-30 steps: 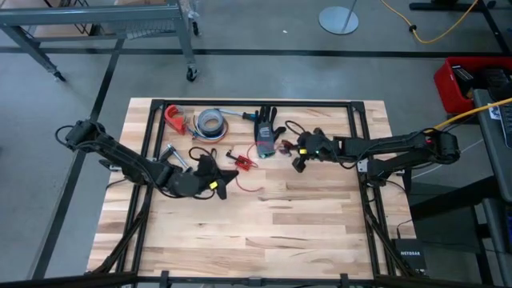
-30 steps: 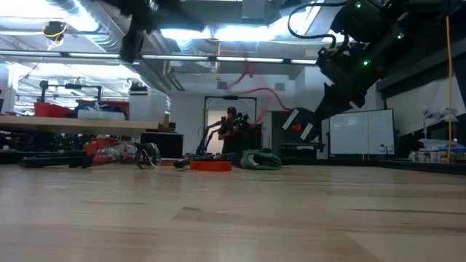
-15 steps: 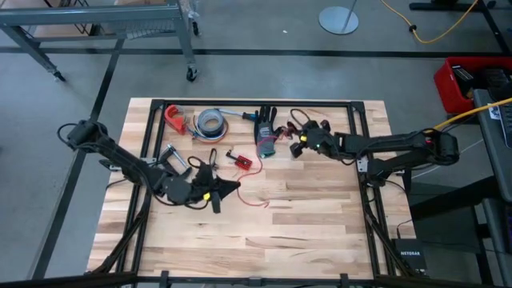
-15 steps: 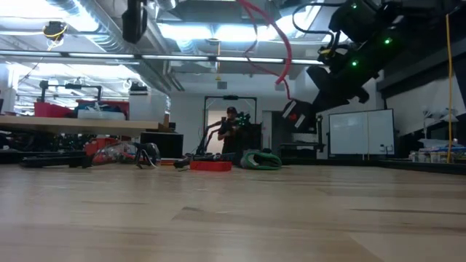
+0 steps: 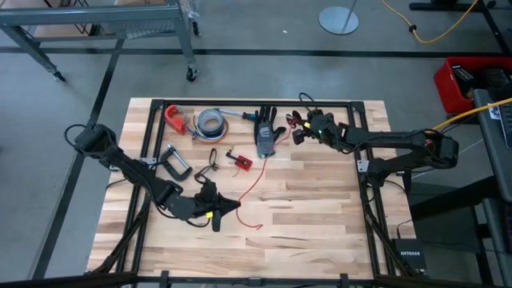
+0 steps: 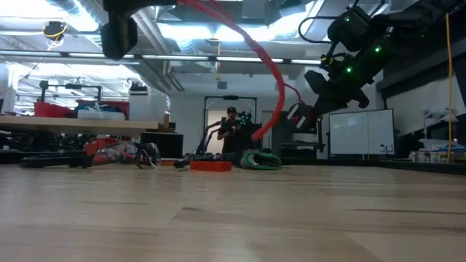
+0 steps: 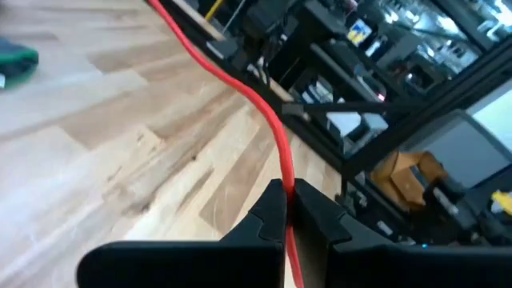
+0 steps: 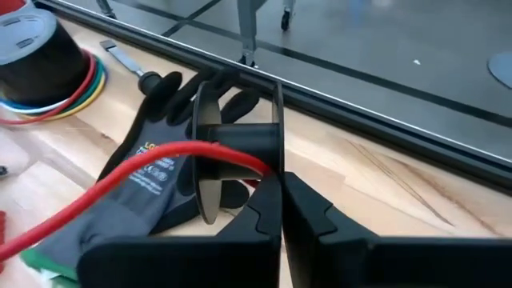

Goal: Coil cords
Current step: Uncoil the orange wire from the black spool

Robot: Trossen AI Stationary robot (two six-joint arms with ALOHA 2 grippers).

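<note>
The cords are thin leads. A red lead (image 5: 253, 178) runs clear of the table between my two grippers. A black lead (image 5: 212, 160) with a red-and-black connector (image 5: 240, 161) lies on the wood. My left gripper (image 5: 230, 206) is shut on the red lead near the table's middle. My right gripper (image 5: 298, 134) is shut on the rim of a black spool near the far edge, beside the grey glove (image 5: 266, 136). The small black spool is held up in my right fingers, and the lead passes over it. My left gripper pinches the red lead (image 7: 284, 178) between its two shut fingers, coming nearly level. The lead rises ahead of the fingers toward my right gripper, and its short free end (image 5: 254, 226) hangs above the table. My right gripper pinches the black spool's rim between its shut fingers, slanting down from the table's right. The lead leaves the spool in a loose arc (image 6: 273, 73), clear of the wood.
Along the far edge lie a red clamp (image 5: 174, 118), a grey tape roll (image 5: 210, 122) and the glove. A metal clamp (image 5: 173, 159) sits at the left. The near half of the table (image 5: 304, 232) is bare wood.
My left gripper has gone toward the table's near edge and my right gripper toward the far edge, each keeping its hold. The red lead between them has been drawn out longer. The black lead and connector stay on the table.
</note>
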